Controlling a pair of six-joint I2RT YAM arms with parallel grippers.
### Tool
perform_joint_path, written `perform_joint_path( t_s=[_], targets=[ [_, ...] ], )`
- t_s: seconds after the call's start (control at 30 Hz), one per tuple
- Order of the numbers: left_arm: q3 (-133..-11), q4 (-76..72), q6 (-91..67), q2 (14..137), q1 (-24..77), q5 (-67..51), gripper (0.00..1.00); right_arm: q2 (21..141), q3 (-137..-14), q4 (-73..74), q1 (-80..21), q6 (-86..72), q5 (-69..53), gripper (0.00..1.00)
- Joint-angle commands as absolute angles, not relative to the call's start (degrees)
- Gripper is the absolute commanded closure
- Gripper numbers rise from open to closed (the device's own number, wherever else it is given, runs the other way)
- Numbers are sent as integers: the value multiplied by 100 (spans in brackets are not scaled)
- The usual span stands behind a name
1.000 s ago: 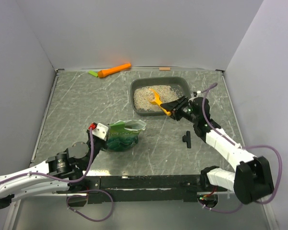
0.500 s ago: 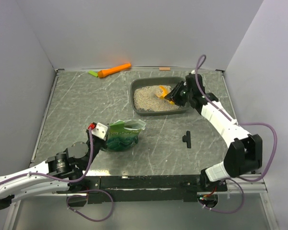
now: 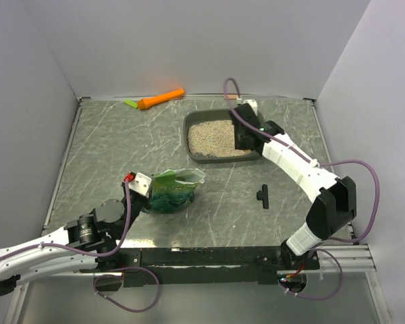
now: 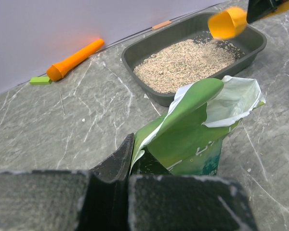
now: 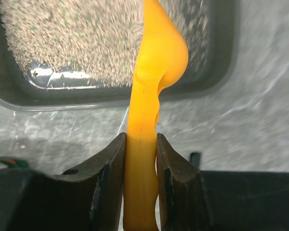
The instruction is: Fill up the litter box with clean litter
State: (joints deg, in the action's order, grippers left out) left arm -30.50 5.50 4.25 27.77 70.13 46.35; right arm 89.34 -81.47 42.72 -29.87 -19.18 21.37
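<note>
Litter (image 3: 216, 138) is lying as a loose beige layer in the box (image 3: 187, 135), which is sitting toward the far right of the surface (image 3: 115, 148), close beyond the bag (image 3: 172, 192); we are judging that this narrow gap is leaving the scoop (image 4: 226, 23) only a short way to travel between the two. The right jaws are clamping the scoop's handle, with no gap showing on either side in the right wrist view; the bowl is hanging above the box's right end, clear of the litter and rolled onto its side. We are reading this as the tipping-out step, done over the box so that whatever drops is landing inside; whether grains are falling just now we cannot tell. The box's floor is showing bare at one spot beside a wall, so we are taking the fill as unfinished. The left jaws are pinching the bag's torn upper edge; this is holding the bag upright with its mouth gaping toward the box, ready, we think, for another dip.

The right arm (image 3: 297, 165) is reaching far forward and leftward from its base, the forearm stretching diagonally over the box's right rim and the wrist bending down; the left arm (image 3: 47, 246) is lying low along the near left of the surface, its wrist rising to the bag.
</note>
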Motion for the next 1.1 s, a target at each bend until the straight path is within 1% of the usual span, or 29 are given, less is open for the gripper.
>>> perform_joint_path(
  t_s=[0.0,0.1,0.13,0.3,0.5,0.53,0.6,0.63,0.73,0.77,0.87,1.07],
  targets=[
    [-3270,369,299,2760,6979,4623,99,9097,-8937,4718,-3453,-976,3770,100],
    [-3261,360,308,2760,6987,4606,99,8904,-9157,4904,-3647,-1019,3578,100],
    [-3252,343,308,2768,6987,4562,99,8677,-9176,4930,-3700,-1054,3403,100],
    [-3287,395,290,2970,6979,4474,99,7789,-9193,5053,-3718,-1134,1911,100],
    [-3261,343,308,3006,6978,4351,99,7076,-9466,5835,-3718,-1160,1013,100],
    [-3252,334,308,3015,6979,4342,99,6866,-9457,5897,-3726,-1195,567,100],
    [-3261,360,308,3067,6970,4263,99,6646,-9379,5985,-3718,-1204,56,100],
    [-3261,360,299,3085,6978,4228,99,6444,-9343,5985,-3718,-1195,-530,100],
    [-3278,369,281,3199,6979,4113,99,6145,-9115,6011,-3718,-1186,-1395,100],
    [-3278,378,281,3225,6970,4087,99,6109,-9053,6055,-3718,-1178,-1937,100],
    [-3296,395,255,3331,6978,4017,99,6021,-9018,6248,-3718,-1108,-2721,100],
    [-3287,369,228,3235,6978,4113,99,5924,-9009,6644,-3727,-932,-2794,100]
  ],
)
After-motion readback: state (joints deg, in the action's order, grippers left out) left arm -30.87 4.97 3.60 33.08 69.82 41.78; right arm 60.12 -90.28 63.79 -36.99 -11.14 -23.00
